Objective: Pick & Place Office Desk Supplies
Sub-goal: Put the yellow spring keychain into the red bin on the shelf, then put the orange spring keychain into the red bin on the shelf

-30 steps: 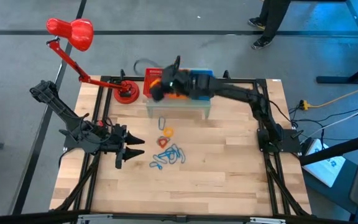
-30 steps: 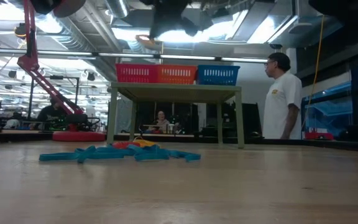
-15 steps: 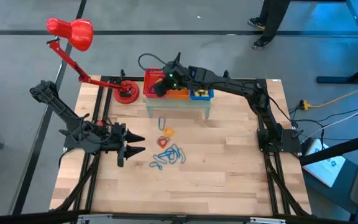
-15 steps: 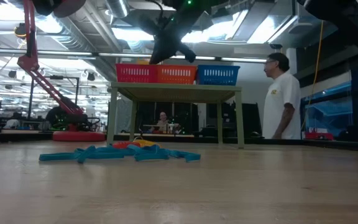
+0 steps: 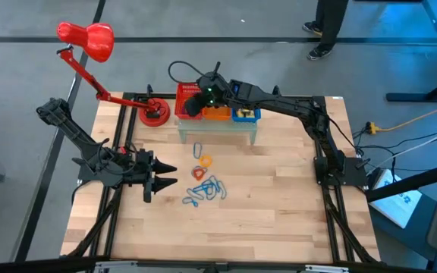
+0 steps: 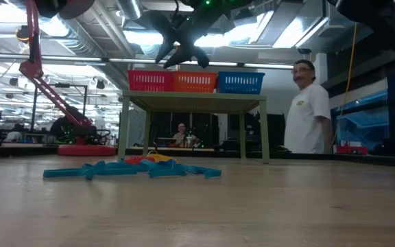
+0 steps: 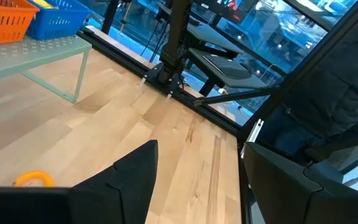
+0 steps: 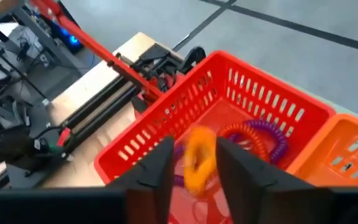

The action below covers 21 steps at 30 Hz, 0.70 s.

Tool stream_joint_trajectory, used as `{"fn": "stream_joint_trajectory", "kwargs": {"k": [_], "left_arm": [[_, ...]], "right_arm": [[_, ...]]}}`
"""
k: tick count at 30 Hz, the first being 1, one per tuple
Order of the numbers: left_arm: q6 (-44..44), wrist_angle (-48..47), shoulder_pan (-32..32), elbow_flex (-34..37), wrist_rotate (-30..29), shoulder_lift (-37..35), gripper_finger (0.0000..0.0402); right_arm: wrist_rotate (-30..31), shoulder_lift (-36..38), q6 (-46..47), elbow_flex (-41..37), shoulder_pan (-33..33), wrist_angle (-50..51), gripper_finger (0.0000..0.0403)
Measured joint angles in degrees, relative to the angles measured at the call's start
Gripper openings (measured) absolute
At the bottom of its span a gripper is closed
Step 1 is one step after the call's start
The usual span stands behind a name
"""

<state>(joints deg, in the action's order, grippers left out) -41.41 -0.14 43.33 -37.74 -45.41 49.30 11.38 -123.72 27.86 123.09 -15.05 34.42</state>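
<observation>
Blue wiry loops, a red loop and an orange loop lie on the wooden table in front of the green stand. My right gripper is open above the red basket on the stand. A blurred orange loop shows between its fingers, over the basket; I cannot tell whether it touches them. A purple coil lies in the basket. My left gripper is open and empty near the table's left side. I make out yellow packets in the blue basket.
The orange basket and blue basket stand beside the red one on the stand. A red desk lamp's base stands at the far left. A person stands beyond the table. Bare wood lies toward the near edge.
My right gripper has come down a little over the red basket. The person beyond the table has turned about.
</observation>
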Motion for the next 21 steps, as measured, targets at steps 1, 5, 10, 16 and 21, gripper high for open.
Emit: {"fn": "stream_joint_trajectory", "kwargs": {"k": [1,5,10,16,21], "left_arm": [[0.0,0.0,0.0,0.0,0.0,0.0,0.0235],[0.0,0.0,0.0,0.0,0.0,0.0,0.0235],[0.0,-0.1,0.0,0.0,0.2,0.0,0.0235],[-1.9,-4.3,0.5,0.0,3.4,0.0,0.0235],[-3.4,-14.9,1.2,0.0,7.0,1.4,0.0235]], "right_arm": [[0.1,0.0,0.2,0.0,-0.1,0.0,0.0138],[-0.1,0.1,2.8,0.0,-0.3,0.3,0.0169],[-2.7,2.4,3.5,0.0,2.2,1.5,0.0179],[1.7,6.6,1.3,0.0,10.0,9.6,0.0174],[3.4,8.7,0.2,0.0,16.9,16.3,0.0157]]}}
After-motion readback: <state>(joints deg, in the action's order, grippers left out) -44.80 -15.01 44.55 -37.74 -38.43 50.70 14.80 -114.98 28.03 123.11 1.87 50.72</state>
